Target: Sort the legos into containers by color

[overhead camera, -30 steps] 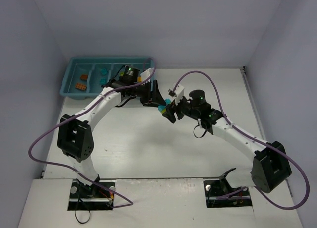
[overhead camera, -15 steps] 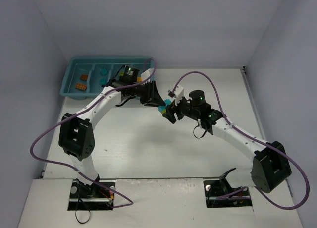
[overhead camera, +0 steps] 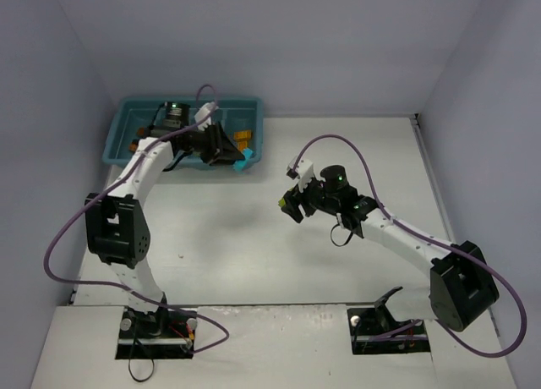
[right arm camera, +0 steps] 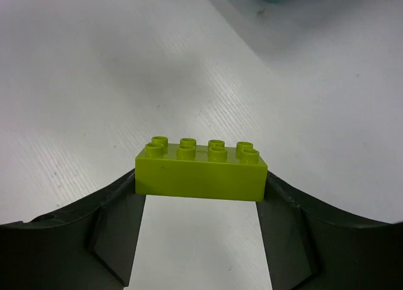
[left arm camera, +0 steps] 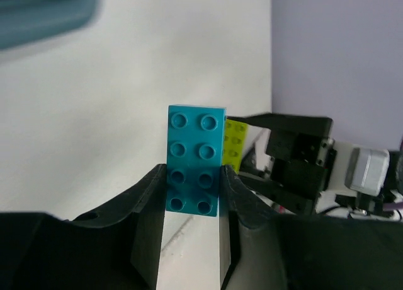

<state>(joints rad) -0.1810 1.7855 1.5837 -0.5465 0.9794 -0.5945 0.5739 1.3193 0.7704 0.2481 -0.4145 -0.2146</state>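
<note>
My left gripper is shut on a teal lego and holds it at the right end of the teal-blue tray. In the left wrist view the teal lego stands studs-forward between the fingers. My right gripper is shut on a lime green lego and holds it above the white table at mid-table. That lime lego also shows behind the teal one in the left wrist view. A yellow-orange lego lies in the tray's right compartment. The left arm hides much of the tray.
The tray stands at the back left against the wall, and its corner shows in the left wrist view. Purple cables loop over both arms. The two grippers are a short gap apart.
The teal and lime legos were together between both grippers. My left gripper has carried the teal one back-left to the tray's right end. My right gripper has drawn slightly nearer, keeping the lime one.
</note>
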